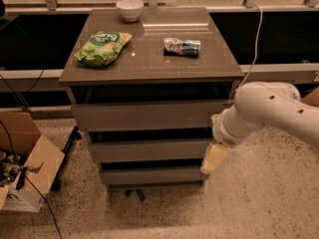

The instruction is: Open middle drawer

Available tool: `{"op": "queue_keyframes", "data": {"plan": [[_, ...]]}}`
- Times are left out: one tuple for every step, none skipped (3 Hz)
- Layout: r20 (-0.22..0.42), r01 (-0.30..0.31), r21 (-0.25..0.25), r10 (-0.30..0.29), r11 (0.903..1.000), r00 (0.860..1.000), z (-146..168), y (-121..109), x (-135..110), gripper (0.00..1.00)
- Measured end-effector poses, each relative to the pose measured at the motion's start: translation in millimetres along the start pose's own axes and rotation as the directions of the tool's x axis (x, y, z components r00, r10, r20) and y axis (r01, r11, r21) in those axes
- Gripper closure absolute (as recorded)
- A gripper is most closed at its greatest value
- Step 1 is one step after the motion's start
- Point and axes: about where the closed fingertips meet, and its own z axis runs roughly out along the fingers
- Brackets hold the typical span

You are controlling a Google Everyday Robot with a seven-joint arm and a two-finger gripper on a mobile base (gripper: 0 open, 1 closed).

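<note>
Sitting on the floor off the left front corner of the cabinet (149, 68) is an open box (25, 171). At the cabinet's right front corner, a white arm (271, 108) points its gripper (214, 158) downward, just beside the right end of the middle drawer (149, 150). Whether the gripper is open or closed cannot be told. The drawer front has no handle, so that edge is probably its way in. The drawer, second of three, looks shut. On the cabinet top lie a green bag (102, 48) at left, a can (182, 46) at right and a bowl (129, 9) at the back.
</note>
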Motion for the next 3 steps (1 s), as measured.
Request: {"op": "queue_keyframes", "data": {"plan": [[-0.008, -0.017, -0.025, 0.017, 0.9995, 1.0, 41.3, -18.4, 9.6, 0.0], [-0.017, -0.01, -0.05, 0.009, 0.9987, 1.0, 50.0, -14.6, 11.2, 0.0], [-0.013, -0.04, -0.051, 0.039, 0.9979, 0.999, 66.3, -10.1, 7.5, 0.0]]}}
